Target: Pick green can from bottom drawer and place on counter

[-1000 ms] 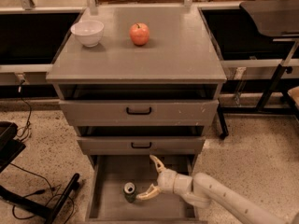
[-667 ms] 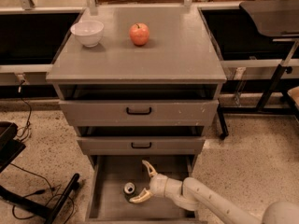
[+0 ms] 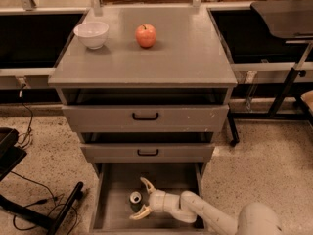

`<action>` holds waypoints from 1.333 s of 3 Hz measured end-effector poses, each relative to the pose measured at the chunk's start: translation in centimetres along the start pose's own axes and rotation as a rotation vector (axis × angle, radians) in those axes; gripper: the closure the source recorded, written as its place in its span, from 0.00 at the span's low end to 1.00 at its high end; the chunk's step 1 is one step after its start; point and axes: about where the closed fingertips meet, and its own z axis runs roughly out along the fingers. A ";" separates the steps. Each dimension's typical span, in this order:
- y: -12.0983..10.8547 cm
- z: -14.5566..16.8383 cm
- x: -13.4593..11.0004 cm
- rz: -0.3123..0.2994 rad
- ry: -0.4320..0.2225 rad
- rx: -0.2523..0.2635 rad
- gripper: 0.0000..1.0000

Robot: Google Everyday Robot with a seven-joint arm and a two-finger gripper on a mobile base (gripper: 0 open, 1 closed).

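**Gripper Position at Bottom Drawer, Fingers Spread**

Nearest the camera, the pale arm (image 3: 210, 217) enters from the lower right and reaches left into the bottom drawer (image 3: 115, 214), which is pulled fully out. The gripper (image 3: 137, 199) sits low inside this drawer with its two curved fingers (image 3: 146, 184) spread wide, one toward the back of the drawer and one toward the front.

The green can (image 3: 135, 197) stands upright on the drawer floor between the two fingers, left of the wrist. Its silver top faces the camera. Whether either finger touches the can cannot be told. Any printing on the can's side cannot be read from this angle.

Above the bottom drawer, the middle drawer (image 3: 186, 153) stands slightly open and carries a black handle (image 3: 147, 152). The top drawer (image 3: 98, 119), also slightly open, carries a second black handle (image 3: 145, 116).

The counter (image 3: 190, 58) forms the flat grey top of the cabinet. A red-orange apple (image 3: 146, 35) rests on it toward the back, near centre. A white bowl (image 3: 91, 34) stands to the left of the apple, well apart from it.

Black cables (image 3: 29, 199) lie on the speckled floor (image 3: 264, 160) left of the cabinet.
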 end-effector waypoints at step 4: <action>1.5 3.6 2.7 -0.008 0.117 -0.105 0.70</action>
